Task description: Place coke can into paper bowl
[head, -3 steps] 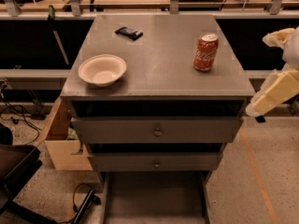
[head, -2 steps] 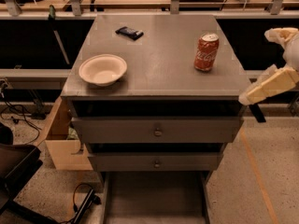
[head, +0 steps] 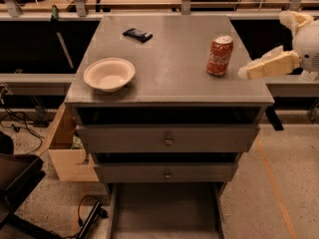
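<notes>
Nearest me, two grey drawers (head: pixel 168 139) sit under the cabinet top (head: pixel 169 59). Front-left on that top lies the paper bowl (head: pixel 109 74), off-white, shallow, wide-rimmed, mouth up. Over on the right stands the coke can (head: pixel 220 55), upright, red-orange with white script and a silver lid, well apart from the bowl. My gripper (head: pixel 247 72) hovers just beside the can's right, not touching; it's spread wide open. Farther back lies a flat dark packet (head: pixel 137 34).

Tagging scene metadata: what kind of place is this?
Probably a lab or workshop: grey metal drawer cabinet as worktop, loose black cables underfoot, metal framing rails behind. The cream gripper hangs beside the red-orange coke can.
</notes>
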### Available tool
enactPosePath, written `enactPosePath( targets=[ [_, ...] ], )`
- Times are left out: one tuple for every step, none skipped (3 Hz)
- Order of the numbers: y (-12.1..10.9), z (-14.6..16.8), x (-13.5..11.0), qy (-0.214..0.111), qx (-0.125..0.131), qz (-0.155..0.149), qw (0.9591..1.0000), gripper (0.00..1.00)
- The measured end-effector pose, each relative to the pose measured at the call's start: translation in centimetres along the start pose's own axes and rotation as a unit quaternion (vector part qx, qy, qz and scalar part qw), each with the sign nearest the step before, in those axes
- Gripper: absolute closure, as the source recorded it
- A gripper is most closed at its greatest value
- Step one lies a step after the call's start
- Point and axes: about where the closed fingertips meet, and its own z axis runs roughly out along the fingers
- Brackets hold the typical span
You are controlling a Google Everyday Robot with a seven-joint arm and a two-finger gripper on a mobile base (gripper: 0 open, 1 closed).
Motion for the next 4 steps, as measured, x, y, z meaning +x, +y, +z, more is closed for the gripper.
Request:
enactPosePath(
  targets=[
    [0.1, -0.1, 0.0, 0.002, -0.003, 0.000, 1.0000, 0.00],
    [-1.1, 3.0, 0.5, -0.028, -0.001, 0.035, 0.9990, 0.00],
    [-3.0, 6.0, 1.0, -0.062, 0.002, 0.077, 0.9951, 0.00],
    [-4.1, 8.5, 1.8, -0.080, -0.012, 0.077, 0.9937, 0.00]
  ],
)
